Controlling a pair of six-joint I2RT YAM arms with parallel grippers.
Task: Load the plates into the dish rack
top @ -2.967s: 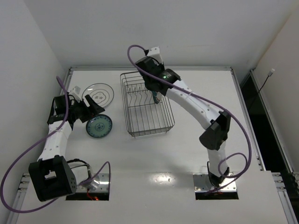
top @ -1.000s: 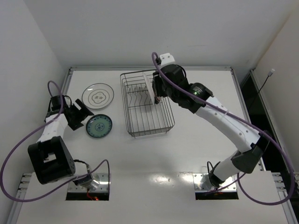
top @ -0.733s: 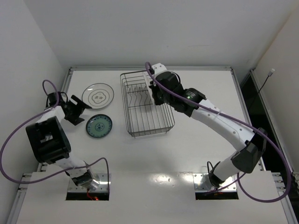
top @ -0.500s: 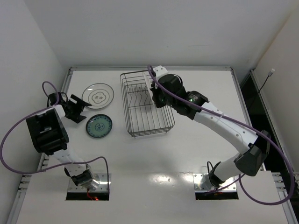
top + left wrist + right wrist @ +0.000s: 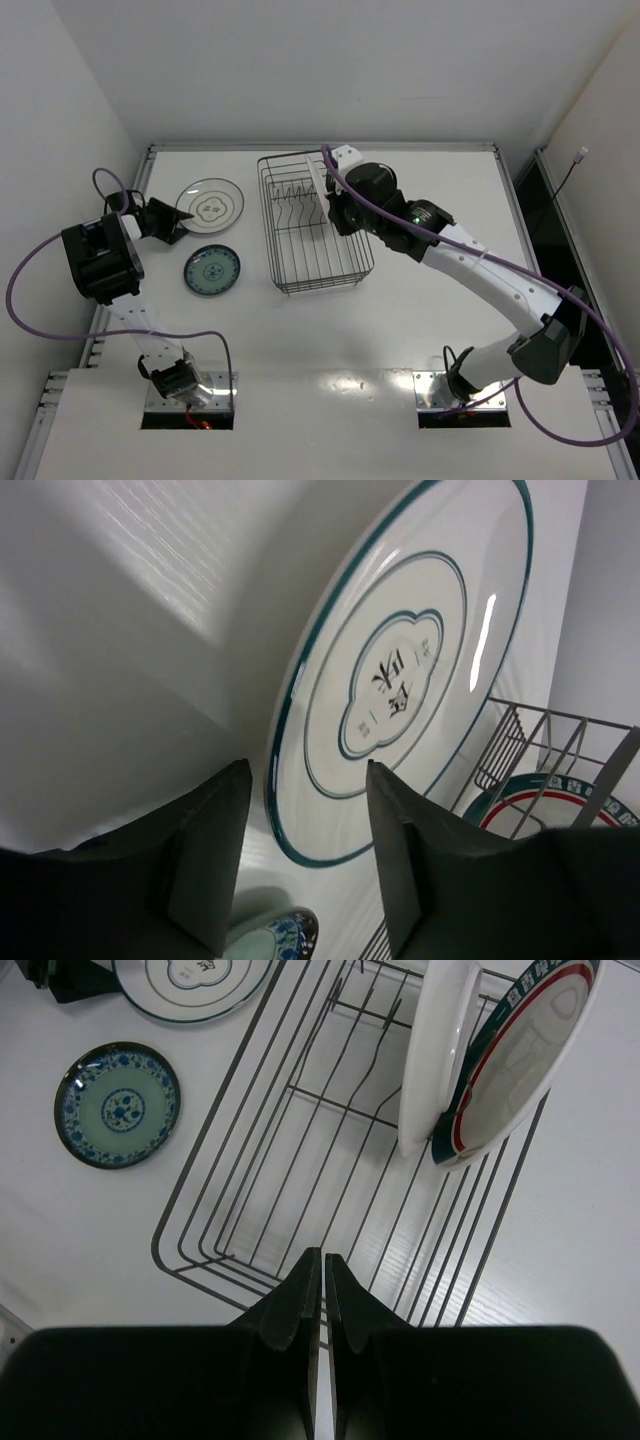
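White table (image 5: 420,300), racked plates (image 5: 510,1070) upright, plain from right wrist, right tool (image 5: 322,1256) together, left tool (image 5: 305,780) apart.

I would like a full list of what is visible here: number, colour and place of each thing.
Dish rack: one, dark wire, mid-table.
Banded plates: two, white with green-red rims, upright in the rack.
Pale plate: one, thin dark rim, flat, left of the rack.
Teal plate: one, patterned, flat, near the pale plate.
Table: one, white.
Left gripper: one, dark, open, by the pale plate's edge.
Right gripper: one, dark, shut, empty, above the rack.
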